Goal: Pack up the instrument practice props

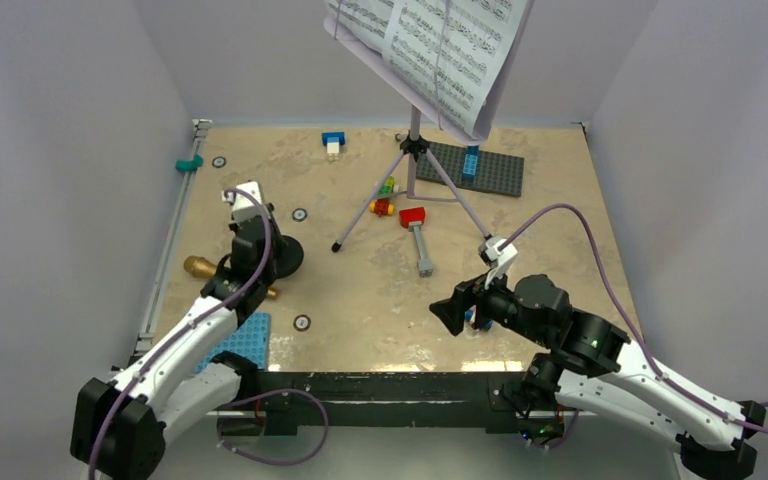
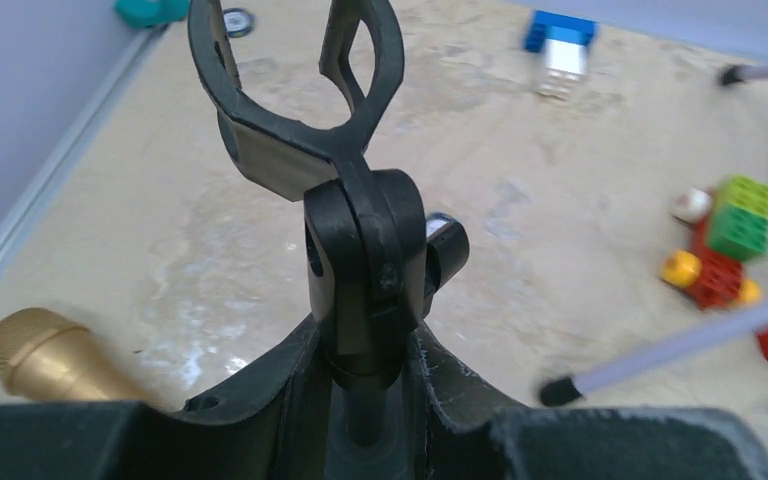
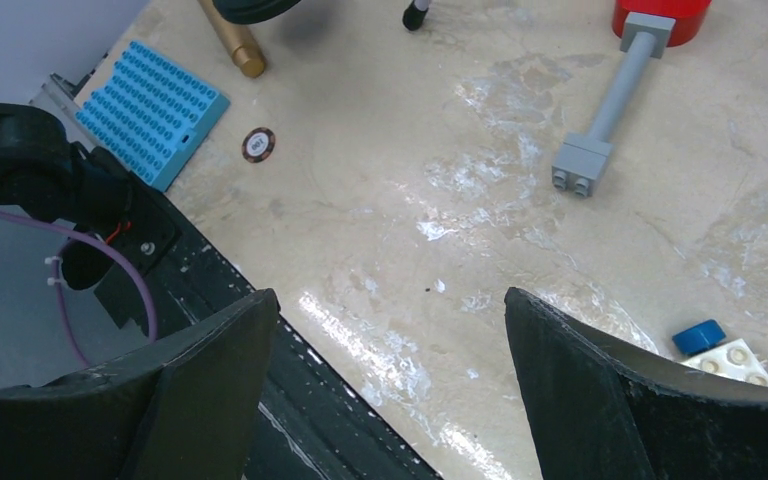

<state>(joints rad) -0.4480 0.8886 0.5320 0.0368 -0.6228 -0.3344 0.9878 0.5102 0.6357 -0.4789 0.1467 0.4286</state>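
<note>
Left end effector (image 2: 365,388) pinches the stem of the black mic stand (image 2: 365,250) near the gold microphone (image 2: 45,355); right end effector (image 3: 390,300) hangs spread, empty; the next move is probably setting the stand down, upright.

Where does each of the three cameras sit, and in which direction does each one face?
Top external: above and behind the arms, looking down at the table; both arms show, and the music stand.
Left wrist: on the left arm, looking forward along the left hand, shut on the mic stand.
Right wrist: on the right arm, looking down past the open right hand at the toy hammer.
Shared: all three show the gold microphone.
</note>
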